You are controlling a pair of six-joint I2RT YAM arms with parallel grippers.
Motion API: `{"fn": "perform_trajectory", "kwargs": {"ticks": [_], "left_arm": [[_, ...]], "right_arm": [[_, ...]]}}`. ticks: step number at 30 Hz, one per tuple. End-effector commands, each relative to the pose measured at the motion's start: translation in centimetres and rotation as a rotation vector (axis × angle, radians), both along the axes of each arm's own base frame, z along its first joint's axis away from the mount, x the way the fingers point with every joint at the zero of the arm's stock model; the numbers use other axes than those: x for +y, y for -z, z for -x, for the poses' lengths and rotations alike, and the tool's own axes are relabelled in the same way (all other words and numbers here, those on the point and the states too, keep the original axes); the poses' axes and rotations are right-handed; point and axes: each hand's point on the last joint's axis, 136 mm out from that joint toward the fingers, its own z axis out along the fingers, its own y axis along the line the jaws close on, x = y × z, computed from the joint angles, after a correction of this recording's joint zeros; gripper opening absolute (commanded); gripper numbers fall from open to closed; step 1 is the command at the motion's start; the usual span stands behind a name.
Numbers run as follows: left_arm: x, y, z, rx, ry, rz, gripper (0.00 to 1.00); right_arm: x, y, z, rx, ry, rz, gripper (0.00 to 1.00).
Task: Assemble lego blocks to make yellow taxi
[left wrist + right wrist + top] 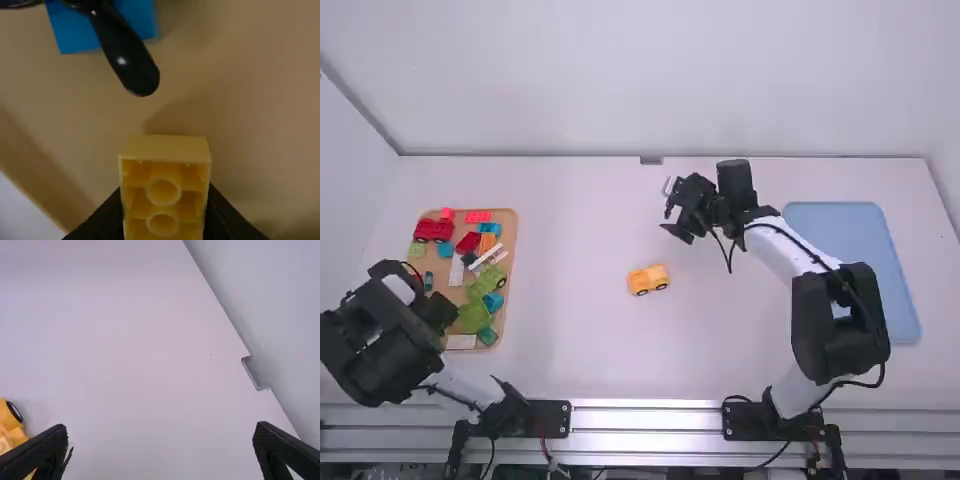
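Well, the left pincer (pixel 438 312) clasps a yellow block (pixel 165 149).

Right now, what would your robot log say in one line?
Left gripper: shut on yellow block, above tray | Right gripper: open, empty | Car: on table

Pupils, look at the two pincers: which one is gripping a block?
The left pincer: its fingers clamp a yellow block, hollow underside showing, whereas the right pincer stands open with nothing between its fingertips.

High view bright | rail (pixel 645 419) glinting | left wrist view dim
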Motion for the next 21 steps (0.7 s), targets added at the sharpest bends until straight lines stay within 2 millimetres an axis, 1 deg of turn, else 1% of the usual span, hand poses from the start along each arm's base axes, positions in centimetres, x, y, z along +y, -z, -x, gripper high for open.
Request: {"fn": "perform_trajectory", "kwargs": {"ticks": [1,3,5,7,9,10,13,14,15,16,17,18,19,20,21], "left_arm": [[-1.0,1.1,0.8,0.022,-0.018,0.031,0.33],[-0.9,0.9,0.5,0.014,-0.014,0.024,0.33],[-0.7,0.3,0.1,-0.004,-0.011,0.005,0.31],[-0.3,-0.9,-0.2,-0.03,-0.011,-0.023,0.26],[-0.2,-1.5,-0.3,-0.044,-0.011,-0.038,0.25],[-0.2,-2.8,-0.7,-0.087,-0.007,-0.054,0.25],[-1.1,-5.2,-2.1,-0.184,0.06,-0.058,0.25],[-1.7,-6.7,-3.0,-0.249,0.109,-0.059,0.25],[-2.2,-7.7,-3.6,-0.291,0.14,-0.06,0.26],[-3.1,-9.1,-4.8,-0.36,0.2,-0.061,0.25],[-3.5,-9.6,-5.2,-0.384,0.229,-0.06,0.26],[-5.8,-11.9,-7.4,-0.499,0.384,-0.059,0.26],[-7.6,-13.4,-8.9,-0.572,0.488,-0.058,0.27],[-8.3,-14.0,-9.4,-0.6,0.527,-0.056,0.27],[-10.6,-15.6,-10.8,-0.68,0.644,-0.051,0.27]], "right_arm": [[0.3,-0.8,0.4,-0.007,-0.003,-0.014,0.98],[0.2,-0.8,0.3,-0.007,-0.002,-0.015,0.98],[0.3,-0.8,0.4,-0.007,-0.004,-0.016,0.99],[0.5,-0.8,0.5,-0.006,-0.01,-0.017,0.98],[0.5,-0.8,0.5,-0.005,-0.01,-0.015,0.98],[0.5,-0.8,0.5,-0.004,-0.009,-0.015,0.98],[0.3,-0.9,0.3,-0.004,0.0,-0.022,0.98],[0.4,-1.3,0.0,0.008,0.026,-0.05,0.98],[0.5,-1.6,-0.2,0.016,0.045,-0.071,0.98],[0.6,-2.1,-0.6,0.03,0.076,-0.109,0.98],[0.6,-2.2,-0.7,0.036,0.087,-0.121,0.98],[0.8,-3.1,-1.2,0.055,0.123,-0.179,0.98],[1.3,-3.7,-1.1,0.062,0.113,-0.217,0.98],[1.5,-3.9,-1.0,0.064,0.104,-0.227,0.98],[2.1,-4.5,-0.6,0.061,0.058,-0.26,0.98]]}}
